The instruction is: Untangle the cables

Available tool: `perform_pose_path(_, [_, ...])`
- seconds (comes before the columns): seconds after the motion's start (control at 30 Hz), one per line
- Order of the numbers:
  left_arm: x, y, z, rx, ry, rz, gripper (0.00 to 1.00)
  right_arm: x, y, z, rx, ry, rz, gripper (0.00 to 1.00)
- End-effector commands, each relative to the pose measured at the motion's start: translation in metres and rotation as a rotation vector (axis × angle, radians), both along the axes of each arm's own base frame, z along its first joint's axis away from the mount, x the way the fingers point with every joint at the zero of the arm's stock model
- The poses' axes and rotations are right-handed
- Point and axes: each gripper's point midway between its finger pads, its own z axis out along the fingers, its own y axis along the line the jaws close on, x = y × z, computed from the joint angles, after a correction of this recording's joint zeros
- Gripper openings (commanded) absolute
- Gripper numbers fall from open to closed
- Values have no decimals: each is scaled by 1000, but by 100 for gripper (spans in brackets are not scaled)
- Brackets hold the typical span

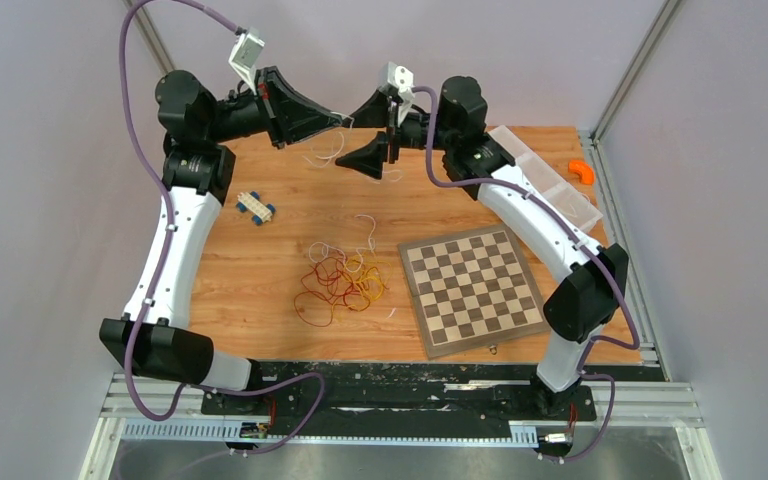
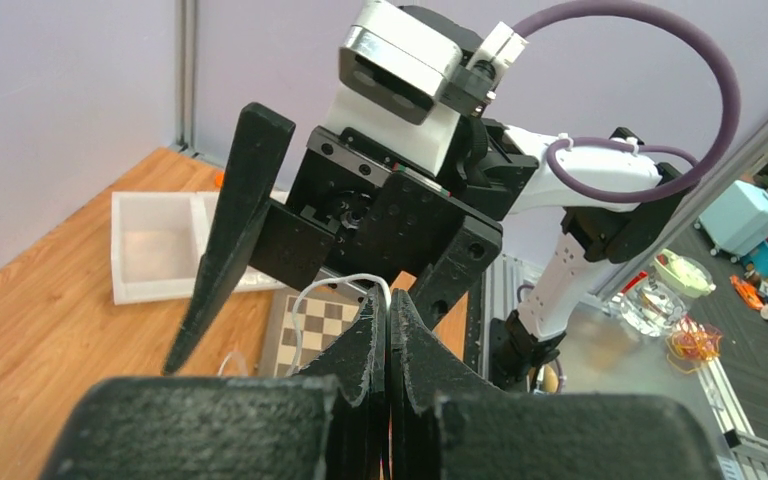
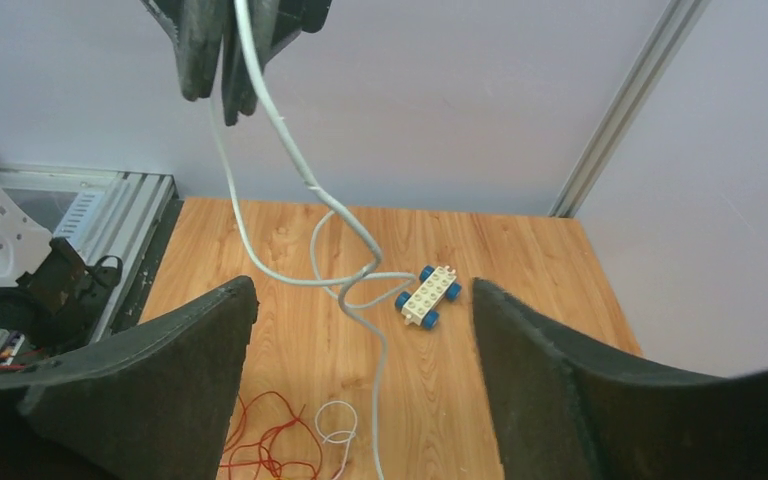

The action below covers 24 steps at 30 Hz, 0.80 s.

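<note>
Risk: missed grab on white cable [image 3: 280, 130]
Left gripper [image 2: 388, 312] pinches it aloft; right gripper [image 3: 362, 290] gapes, and the twisted strand may slip past.

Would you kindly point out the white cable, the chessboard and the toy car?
white cable [image 3: 309, 186], right wrist view, mid hanging stretch
chessboard [image 1: 473, 288], top external view, centre squares
toy car [image 1: 256, 206], top external view, cream body

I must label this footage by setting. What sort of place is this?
Probably a robotics lab cell: left arm and right arm bolted to a metal rail at a wooden table, plain panels around, props like a chessboard and tangled cables.
</note>
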Motion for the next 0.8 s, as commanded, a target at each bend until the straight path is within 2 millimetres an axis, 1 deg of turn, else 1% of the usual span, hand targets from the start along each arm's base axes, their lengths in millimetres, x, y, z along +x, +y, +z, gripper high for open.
perform_pose_path(0.0, [-14, -1, 20, -34, -50, -33, 0, -10, 1, 41, 82, -49, 18, 71])
perform_pose_path(0.07, [-14, -1, 20, -40, -42, -37, 0, -11, 1, 45, 96, -46, 20, 61])
perform_pose_path(0.1, [-13, -2, 19, -42, -38, -37, 0, -11, 1, 45, 97, -49, 22, 54])
perform_pose_path(0.27, [-9, -1, 12, -44, -12, -33, 0, -17, -4, 47, 98, -61, 22, 6])
perform_pose_path(0.3, [-8, 0, 11, -44, -8, -29, 0, -17, -7, 46, 96, -65, 14, 0])
perform_pose_path(0.43, [-2, 7, 6, -42, -1, -3, 0, -16, -23, 41, 82, -56, -23, 0])
perform_pose_path(0.5, [-2, 8, 1, -30, 9, 5, 0, -15, -30, 36, 70, -37, -40, 0])
perform_pose_path(0.53, [0, 9, -2, -18, -15, 13, 0, -14, -34, 35, 67, -27, -50, 0])
perform_pose_path(0.57, [-1, 9, -7, -8, 4, 18, 0, -14, -37, 35, 65, -21, -56, 0])
perform_pose_path(0.6, [2, 10, -11, 4, -16, 33, 0, -14, -41, 35, 63, -8, -63, 0])
perform_pose_path(0.63, [5, 11, -20, 27, -13, 51, 2, -14, -45, 37, 63, 6, -70, 0])
perform_pose_path(0.67, [9, 12, -24, 36, -16, 78, 3, -14, -50, 40, 68, 31, -78, 0])
perform_pose_path(0.7, [10, 12, -34, 65, -10, 92, 7, -13, -56, 44, 75, 54, -93, 0])
perform_pose_path(0.73, [13, 11, -40, 77, -7, 111, 11, -12, -63, 49, 86, 75, -110, 0])
perform_pose_path(0.77, [13, 10, -47, 102, -18, 121, 26, -10, -70, 51, 93, 112, -122, 0])
